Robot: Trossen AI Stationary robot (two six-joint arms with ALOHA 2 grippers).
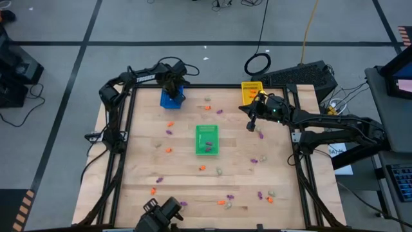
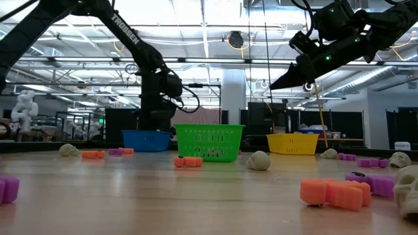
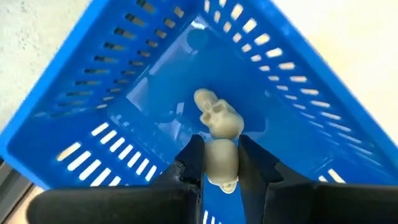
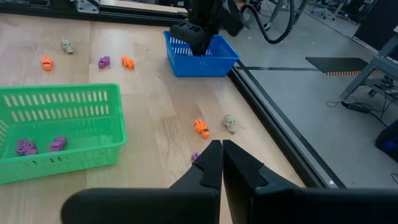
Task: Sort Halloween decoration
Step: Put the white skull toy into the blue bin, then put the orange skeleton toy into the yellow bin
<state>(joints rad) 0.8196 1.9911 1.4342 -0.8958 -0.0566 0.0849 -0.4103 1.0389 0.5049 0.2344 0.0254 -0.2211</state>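
Left wrist view looks down into the blue tray (image 3: pixel 112 93), a glossy plastic basket with slotted walls and a smooth floor, where the left gripper (image 3: pixel 221 163) pinches a pale, matte skull-shaped trinket (image 3: pixel 221 163) between its two dark fingers, just above another pale skull (image 3: pixel 217 116) lying on the tray floor. From overhead, that arm reaches to the tray at the far left part of the wooden table (image 1: pixel 187 174), whose top is light planked wood inside a dark metal frame. The right gripper (image 4: pixel 221 163) hangs in the air above the table near the yellow tray (image 1: pixel 250 91), its tapered fingers pressed together with nothing between them. The green tray (image 4: pixel 59 127), another slotted basket, stands mid-table and holds a few knobbly purple trinkets (image 4: pixel 57 144). Loose trinkets are strewn over the wood: a small orange piece (image 4: pixel 200 127) and a pale skull (image 4: pixel 230 122) lie just beside each other near the table's edge, with a purple piece (image 4: pixel 194 157) partly hidden behind the right fingers. At table height, a chunky orange piece (image 2: pixel 333 192) with rounded, blocky lobes lies close to the camera, a purple one (image 2: pixel 371 183) right behind it, and a round pale skull (image 2: pixel 258 160) rests near the green tray's corner.
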